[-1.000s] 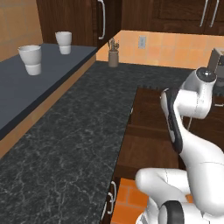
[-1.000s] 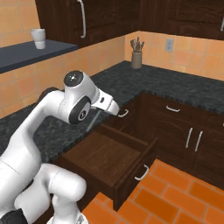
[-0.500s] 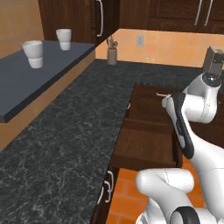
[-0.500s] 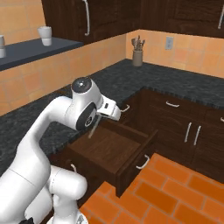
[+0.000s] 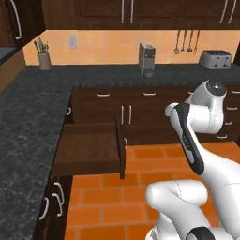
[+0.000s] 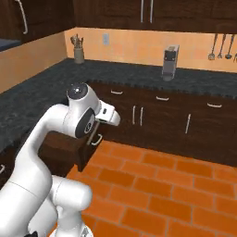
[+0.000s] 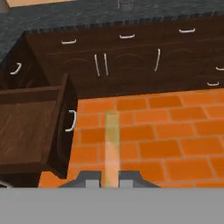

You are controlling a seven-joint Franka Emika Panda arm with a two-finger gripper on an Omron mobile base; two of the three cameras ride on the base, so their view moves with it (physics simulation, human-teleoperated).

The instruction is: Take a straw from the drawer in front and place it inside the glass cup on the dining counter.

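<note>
Straw [image 7: 111,148] sits clenched between the jaws, projecting forward over the orange floor [image 7: 175,131], clear of the open drawer [image 7: 30,127], evidently for carriage to the cup.

The white arm with dark joints [image 6: 69,125] rises from the base, bends at a rounded elbow and reaches forward at mid height. The two-finger hand [image 7: 111,178] points out and slightly down, its small dark tips pinched tight on a thin, pale yellowish straw [image 7: 111,144].
</note>
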